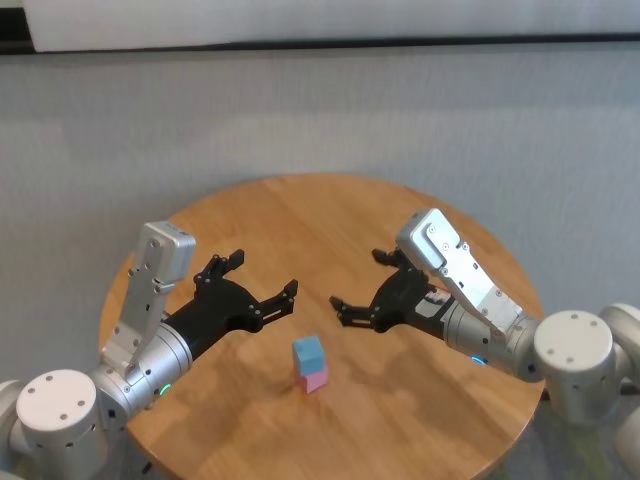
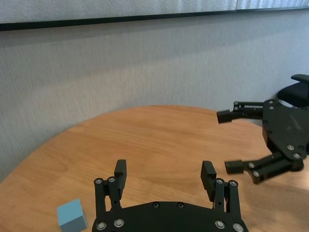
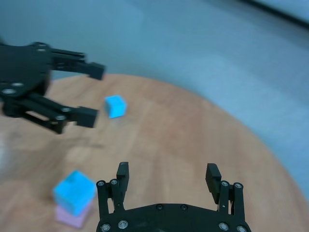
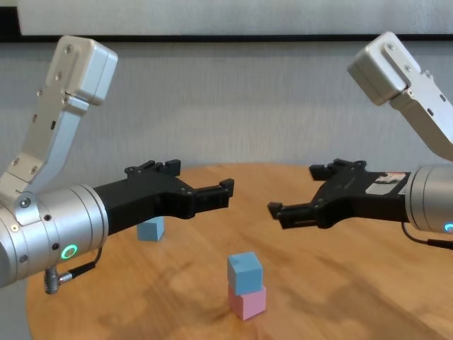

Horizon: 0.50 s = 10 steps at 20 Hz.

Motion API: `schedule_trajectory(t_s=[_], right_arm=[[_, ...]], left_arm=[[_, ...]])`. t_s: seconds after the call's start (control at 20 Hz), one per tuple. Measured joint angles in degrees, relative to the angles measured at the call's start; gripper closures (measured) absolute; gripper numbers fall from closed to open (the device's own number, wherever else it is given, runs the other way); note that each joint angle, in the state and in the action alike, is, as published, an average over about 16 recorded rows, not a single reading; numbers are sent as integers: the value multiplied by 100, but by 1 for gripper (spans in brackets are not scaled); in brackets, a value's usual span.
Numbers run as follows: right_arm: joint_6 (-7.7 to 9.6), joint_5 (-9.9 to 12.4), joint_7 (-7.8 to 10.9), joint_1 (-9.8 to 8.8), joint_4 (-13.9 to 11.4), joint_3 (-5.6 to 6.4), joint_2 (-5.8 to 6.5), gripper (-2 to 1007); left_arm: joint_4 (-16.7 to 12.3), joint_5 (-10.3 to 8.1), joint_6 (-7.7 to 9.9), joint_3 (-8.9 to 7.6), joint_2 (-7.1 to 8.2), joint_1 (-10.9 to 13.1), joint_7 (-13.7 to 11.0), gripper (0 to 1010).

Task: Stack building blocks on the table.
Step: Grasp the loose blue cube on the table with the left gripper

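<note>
The loose light-blue matte cube (image 4: 150, 229) lies on the round honey-brown wooden bench (image 1: 400, 420) just beneath and behind the spread, empty left claw (image 1: 264, 280) (clearly nearer than the equally spread right claw (image 1: 361, 285)), well apart from the blue-on-pink stack (image 4: 246, 283).

Head view high above the table (image 1: 400, 210), chest view low and near, both wrist views across its top.

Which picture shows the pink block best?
The chest view: the pink block shows whole, under a blue block. The head view shows it smaller. The right wrist view shows only a blurry bit. The left wrist view misses it.
</note>
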Motion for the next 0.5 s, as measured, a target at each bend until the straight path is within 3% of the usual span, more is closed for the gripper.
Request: schedule_trajectory(t_s=[0.3, 0.5], right_arm=[[-417, -484, -916, -364, -180, 208, -55, 0], [-595, -699, -1324, -535, -232, 335, -106, 0]], left_arm=[[0, 0, 0, 0, 0, 0, 0, 9], [0, 0, 0, 0, 0, 0, 0, 9]])
